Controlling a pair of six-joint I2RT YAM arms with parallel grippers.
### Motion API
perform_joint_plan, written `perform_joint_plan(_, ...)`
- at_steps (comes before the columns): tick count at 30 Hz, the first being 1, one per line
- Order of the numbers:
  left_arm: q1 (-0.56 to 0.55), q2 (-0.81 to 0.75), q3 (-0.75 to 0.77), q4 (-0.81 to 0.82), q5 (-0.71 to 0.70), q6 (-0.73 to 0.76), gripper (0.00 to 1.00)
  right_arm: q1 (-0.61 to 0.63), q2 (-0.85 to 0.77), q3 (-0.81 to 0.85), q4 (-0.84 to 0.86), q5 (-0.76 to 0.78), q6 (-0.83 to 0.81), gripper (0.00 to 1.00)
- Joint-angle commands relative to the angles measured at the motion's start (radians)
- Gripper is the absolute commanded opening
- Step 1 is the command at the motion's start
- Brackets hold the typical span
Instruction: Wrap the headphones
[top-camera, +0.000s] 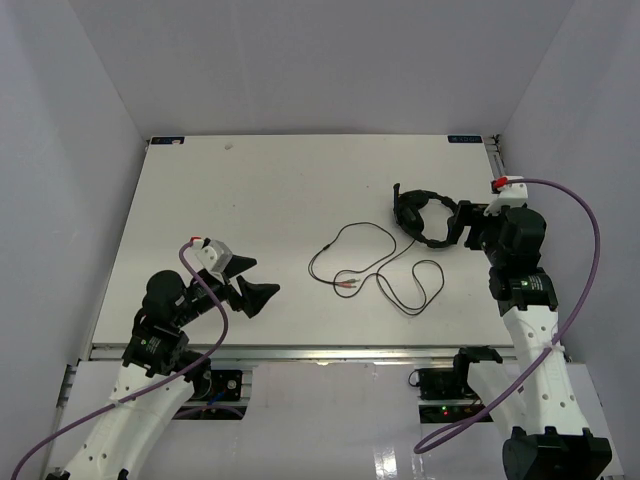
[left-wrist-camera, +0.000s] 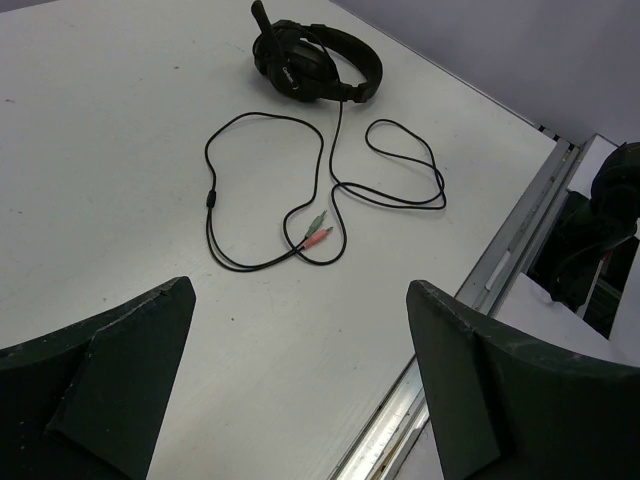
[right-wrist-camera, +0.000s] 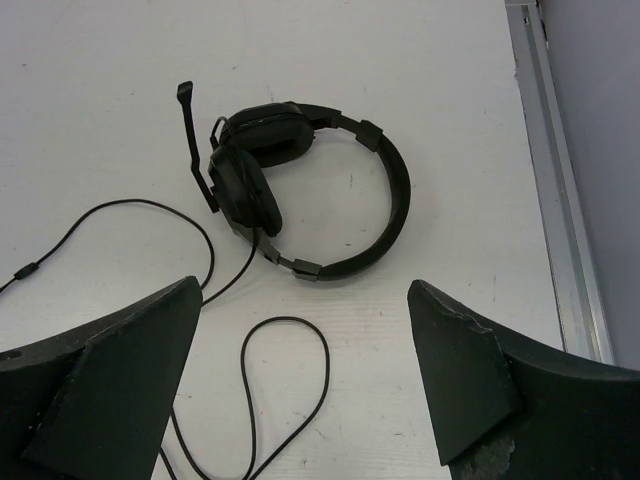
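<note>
I'm hovering the right gripper (top-camera: 462, 226), released like the left gripper (top-camera: 255, 282), by the headphones (top-camera: 410, 212); I'm risking dragging the looped cable (left-wrist-camera: 209, 200) into tangles.

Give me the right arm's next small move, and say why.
Probably lower the open right gripper onto the arched headband of the black over-ear headphones and close. They lie ungripped just ahead of it, and the long thin dark cable sprawls in loose loops on the white table; winding likely needs the set held first.
</note>
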Motion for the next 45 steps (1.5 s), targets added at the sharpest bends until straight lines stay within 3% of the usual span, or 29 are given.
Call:
perform_joint_plan(1, -0.005, 0.012, -0.008, 0.012, 0.013, -0.002, 0.98, -0.003, -0.018, -0.019, 0.014, -0.069, 0.000, 0.90)
perform_joint_plan(3, -0.005, 0.018, -0.008, 0.013, 0.011, -0.003, 0.98, -0.002, -0.025, -0.031, 0.009, -0.205, -0.128, 0.90)
perform_joint_plan(7, -0.005, 0.028, -0.007, 0.011, 0.011, -0.003, 0.98, -0.002, -0.012, -0.051, -0.124, -0.643, -0.441, 0.90)
perform_joint_plan(9, -0.005, 0.032, -0.006, 0.010, 0.009, -0.004, 0.98, -0.002, -0.009, -0.065, -0.130, -0.688, -0.484, 0.90)
perform_joint_plan(12, -0.005, 0.032, -0.008, 0.010, 0.006, -0.004, 0.98, -0.002, -0.012, -0.104, -0.108, -0.646, -0.492, 0.90)
perform_joint_plan(16, -0.005, 0.038, -0.006, 0.010, 0.010, -0.006, 0.98, -0.002, 0.120, -0.124, 0.024, -0.253, -0.317, 0.90)
perform_joint_plan(18, -0.005, 0.044, -0.006, 0.010, 0.012, -0.004, 0.98, -0.002, 0.223, -0.072, 0.058, -0.038, -0.225, 0.92)
perform_joint_plan(22, -0.005, 0.039, -0.006, 0.008, 0.007, -0.004, 0.98, -0.002, 0.460, 0.052, 0.091, 0.241, 0.004, 0.95)
perform_joint_plan(28, -0.005, 0.030, -0.006, 0.007, -0.006, -0.001, 0.98, -0.002, 0.659, 0.172, 0.096, 0.421, 0.134, 1.00)
perform_joint_plan(39, -0.005, 0.038, -0.006, 0.007, -0.015, 0.003, 0.98, -0.088, 0.935, 0.316, 0.097, 0.267, 0.219, 0.68)
perform_joint_plan(45, -0.005, 0.049, -0.005, 0.007, -0.017, 0.004, 0.98, -0.096, 1.039, 0.348, 0.094, 0.143, 0.201, 0.62)
